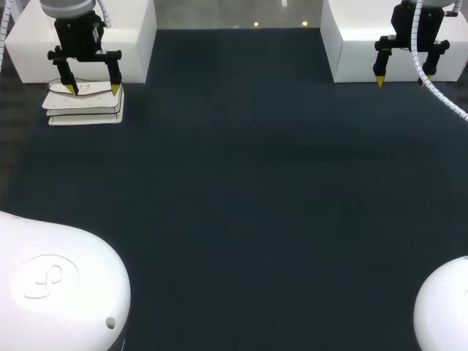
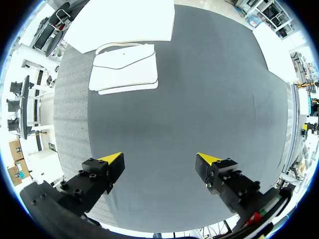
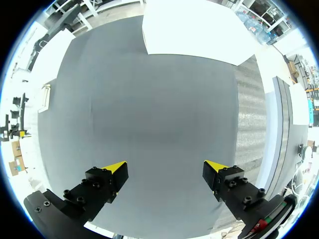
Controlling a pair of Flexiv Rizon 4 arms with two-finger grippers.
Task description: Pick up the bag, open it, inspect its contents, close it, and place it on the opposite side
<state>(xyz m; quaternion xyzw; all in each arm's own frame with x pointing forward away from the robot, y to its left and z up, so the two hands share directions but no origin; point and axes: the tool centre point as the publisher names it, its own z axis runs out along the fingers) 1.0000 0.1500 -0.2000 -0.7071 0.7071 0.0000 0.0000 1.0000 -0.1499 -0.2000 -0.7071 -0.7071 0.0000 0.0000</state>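
Near the bag point(image 1: 84, 110), left gripper point(image 1: 92, 88) hangs, fingers spread.

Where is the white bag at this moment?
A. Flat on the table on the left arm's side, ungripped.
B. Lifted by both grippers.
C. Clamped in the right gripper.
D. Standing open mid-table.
A: the white bag lies flat on the table ahead of the open left gripper, which holds nothing.
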